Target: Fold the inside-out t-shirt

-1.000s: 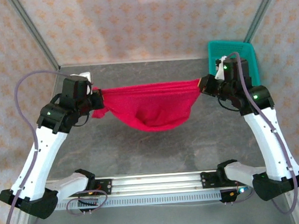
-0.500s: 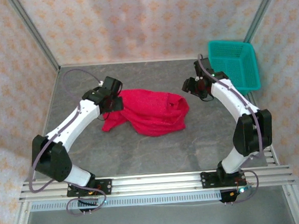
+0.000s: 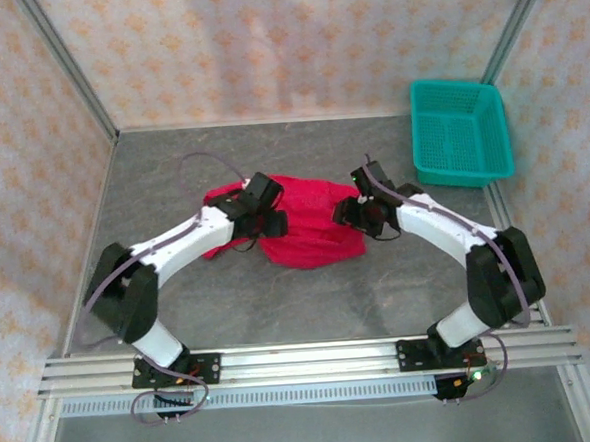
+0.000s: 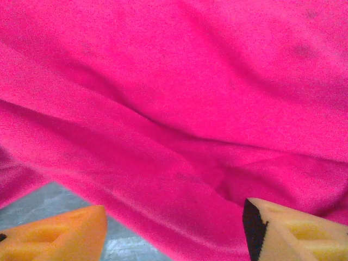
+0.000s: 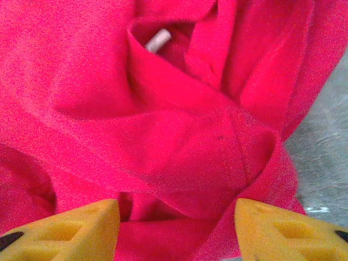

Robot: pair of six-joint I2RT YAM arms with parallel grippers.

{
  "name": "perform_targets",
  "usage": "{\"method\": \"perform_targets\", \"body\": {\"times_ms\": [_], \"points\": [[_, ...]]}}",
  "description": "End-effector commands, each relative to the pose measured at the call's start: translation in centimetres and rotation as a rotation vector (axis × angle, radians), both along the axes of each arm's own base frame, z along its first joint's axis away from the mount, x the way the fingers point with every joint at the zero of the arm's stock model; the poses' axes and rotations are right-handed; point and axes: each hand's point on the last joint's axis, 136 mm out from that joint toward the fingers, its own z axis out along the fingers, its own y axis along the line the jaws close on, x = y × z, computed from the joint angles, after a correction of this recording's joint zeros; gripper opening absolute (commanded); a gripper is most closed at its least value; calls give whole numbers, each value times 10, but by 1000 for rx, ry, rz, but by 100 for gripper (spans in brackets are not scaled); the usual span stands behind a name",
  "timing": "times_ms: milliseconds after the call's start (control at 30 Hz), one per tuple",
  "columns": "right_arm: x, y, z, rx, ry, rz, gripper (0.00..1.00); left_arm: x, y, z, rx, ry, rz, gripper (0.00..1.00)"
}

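1. on the left, my left arm curves in from its base at the near edge. the left pincer [image 3: 272, 220] sits low over the left part of the inside-out t-shirt [image 3: 311, 238].
2. through the left wrist camera i see its two orange fingertips [image 4: 57, 235] spread wide, one in each lower corner, with nothing pinched between them. red cloth runs beneath them in long soft folds, and a sliver of grey tabletop [image 4: 38, 198] shows at the lower left.
3. the t-shirt lies in a crumpled heap on the tabletop, about the middle, between the two pincers. one piece of it pokes out to the left, beyond the left arm.
4. the right pincer [image 3: 352, 215] is at the shirt's right edge, pointing left into the cloth.
5. through the right wrist camera its fingertips [image 5: 65, 231] are also spread apart and clamp nothing. bunched cloth with a stitched seam lies between and beyond them. a small white tag [image 5: 158, 40] peeks out of a fold near the top, and bare tabletop shows along the right edge.
6. the teal mesh basket [image 3: 460, 136] sits at the far right corner, well apart from the shirt and from both pincers.
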Motion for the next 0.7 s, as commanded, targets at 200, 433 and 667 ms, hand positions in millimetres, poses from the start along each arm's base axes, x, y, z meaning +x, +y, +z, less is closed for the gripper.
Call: {"method": "perform_targets", "body": {"times_ms": [200,433,667], "points": [[-65,-10,-56,-50,89,-24,29,17,-7,25,-38,-50,65,66],[-64,-16,-54,-82,73,-27,29,4,-19,-14,-42,28,47,65],[-58,-9,-17,-51,23,-11,29,-12,-7,-54,0,78,86,12]]}}
